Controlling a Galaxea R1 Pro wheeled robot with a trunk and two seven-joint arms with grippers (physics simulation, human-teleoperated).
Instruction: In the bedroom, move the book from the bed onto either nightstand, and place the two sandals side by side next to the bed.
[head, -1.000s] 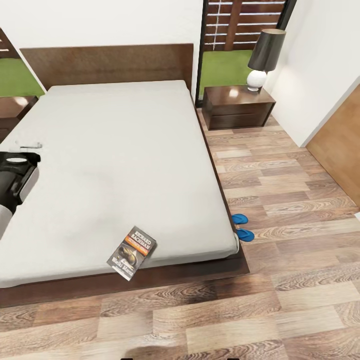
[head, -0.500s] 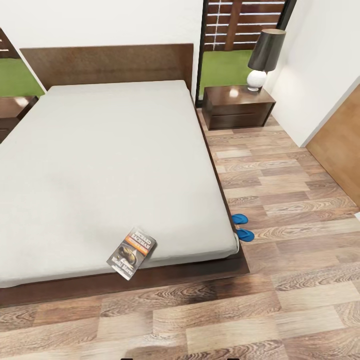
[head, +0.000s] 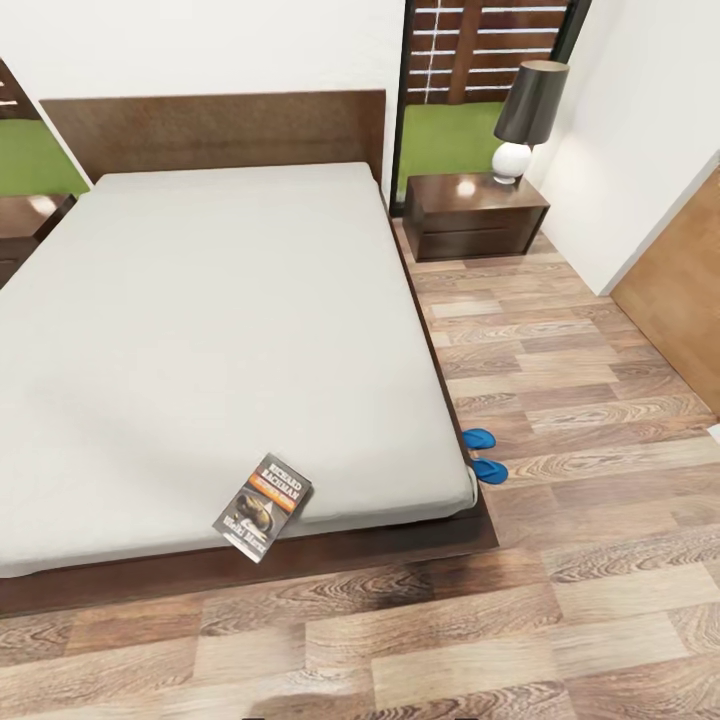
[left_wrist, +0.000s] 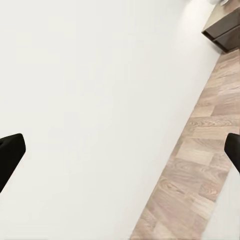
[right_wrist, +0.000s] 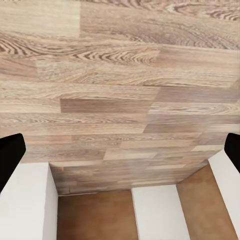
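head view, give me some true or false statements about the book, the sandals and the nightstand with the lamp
1. The book lies at the foot edge of the bed, partly overhanging the mattress. True.
2. The two blue sandals sit on top of the mattress. False: they are on the wood floor, beside the bed's corner.
3. A lamp with a dark shade stands on the nightstand. True.
4. The book already rests on the nightstand. False: it is on the bed.
5. The sandals lie close together. True.

Wood-plank floor (right_wrist: 125, 90), white wall panels (right_wrist: 155, 212), right gripper (right_wrist: 120, 152) fingertips wide apart
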